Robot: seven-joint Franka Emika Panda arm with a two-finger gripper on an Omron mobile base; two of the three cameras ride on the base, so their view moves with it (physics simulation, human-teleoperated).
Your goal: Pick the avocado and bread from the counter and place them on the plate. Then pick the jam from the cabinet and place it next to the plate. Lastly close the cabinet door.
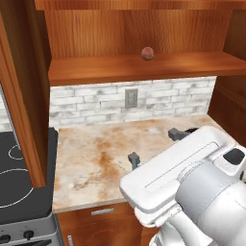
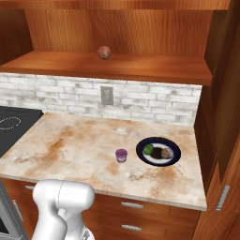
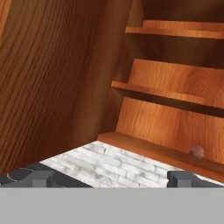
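The plate (image 2: pixel 158 151) is seen on the right part of the table (image 2: pixel 70 145), near the right cabinet wall. On its white centre the avocado (image 2: pixel 148 149) lies to the left and the bread (image 2: pixel 164 152) to the right, apparently touching, though they are too small for this to be settled. The jam (image 2: pixel 121 155) stands upright on the table just beside the plate's left rim. In the cabinet (image 1: pixel 134 67) a reddish-brown ball (image 1: pixel 147 54) rests on the plank shelf, and the left door (image 1: pixel 19 96) stands open over the stovetop (image 1: pixel 19 178). The claw (image 1: pixel 153 145) is held above the table, released, its fingertips well apart with nothing between them. An outlet (image 2: pixel 107 96) is set in the brick backsplash.
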